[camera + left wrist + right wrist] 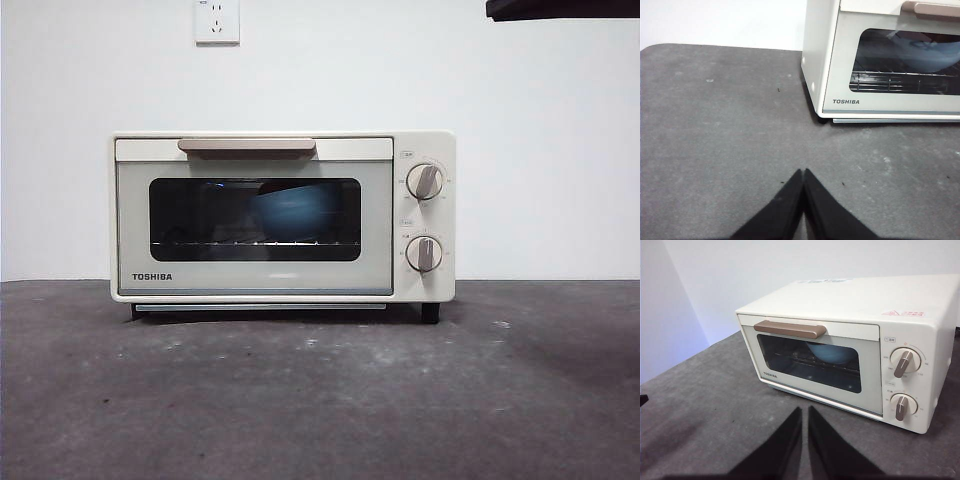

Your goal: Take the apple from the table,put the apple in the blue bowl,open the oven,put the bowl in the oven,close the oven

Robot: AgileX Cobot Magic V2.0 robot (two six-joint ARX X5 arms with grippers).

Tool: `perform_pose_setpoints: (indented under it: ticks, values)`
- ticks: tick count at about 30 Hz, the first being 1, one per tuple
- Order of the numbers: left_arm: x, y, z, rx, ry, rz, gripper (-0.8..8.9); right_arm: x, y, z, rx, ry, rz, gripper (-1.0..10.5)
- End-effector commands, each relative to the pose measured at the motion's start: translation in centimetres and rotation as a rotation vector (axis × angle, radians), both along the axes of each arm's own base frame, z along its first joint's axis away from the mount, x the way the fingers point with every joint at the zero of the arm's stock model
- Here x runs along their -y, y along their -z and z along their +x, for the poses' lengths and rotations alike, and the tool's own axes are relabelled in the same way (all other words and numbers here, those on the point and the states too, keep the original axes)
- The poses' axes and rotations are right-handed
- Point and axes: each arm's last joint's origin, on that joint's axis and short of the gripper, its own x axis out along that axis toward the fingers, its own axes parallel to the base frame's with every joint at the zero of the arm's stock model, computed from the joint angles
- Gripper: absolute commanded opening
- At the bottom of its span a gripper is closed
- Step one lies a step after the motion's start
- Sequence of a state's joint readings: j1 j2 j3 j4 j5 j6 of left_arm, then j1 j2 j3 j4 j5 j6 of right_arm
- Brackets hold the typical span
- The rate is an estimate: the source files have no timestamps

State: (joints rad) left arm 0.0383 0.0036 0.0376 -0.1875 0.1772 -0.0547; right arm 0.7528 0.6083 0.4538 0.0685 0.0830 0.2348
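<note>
The matte blue bowl is seen, dimly, on the wire rack behind the closed oven door's glass; the left gripper and right gripper are held pinched together, empty, short of it over the rough table.

Each hand has two matte black, smooth jaws tapering to pointed tips.

The dark grey, rough counter, showing faint pale scuffs, is carrying only the cream-white TOSHIBA oven, which is standing on short dark feet toward the back of the surface, near the white wall.
</note>
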Motion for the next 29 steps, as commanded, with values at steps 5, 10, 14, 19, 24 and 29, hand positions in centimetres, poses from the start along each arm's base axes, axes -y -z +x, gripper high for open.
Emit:
perform_pose_setpoints:
  ticks: [5,10,14,19,24,29]
  values:
    - [0.0,0.7,0.1,-0.034,-0.007,-0.018,0.07,-0.1,-0.3,-0.1,0.015,-0.007,0.004,0.1]
    - [0.0,0.7,0.1,-0.034,-0.007,-0.018,0.07,-0.1,-0.3,-0.1,0.015,-0.007,0.004,0.1]
    - [0.0,0.7,0.1,-0.034,-0.007,-0.018,0.07,-0.1,-0.3,-0.1,0.015,-0.007,0.004,0.1]
    - [0.0,0.7,0.1,-0.034,-0.007,-0.018,0.07,-0.1,-0.2,0.0,0.044,0.011,-0.041,0.1]
    - [0.0,0.7,0.1,-0.034,-0.007,-0.018,0.07,1.9,-0.3,0.5,0.092,0.165,-0.103,0.1]
    - [0.0,0.7,0.1,-0.034,-0.007,-0.018,0.07,4.8,0.3,0.8,0.131,0.256,-0.096,0.1]
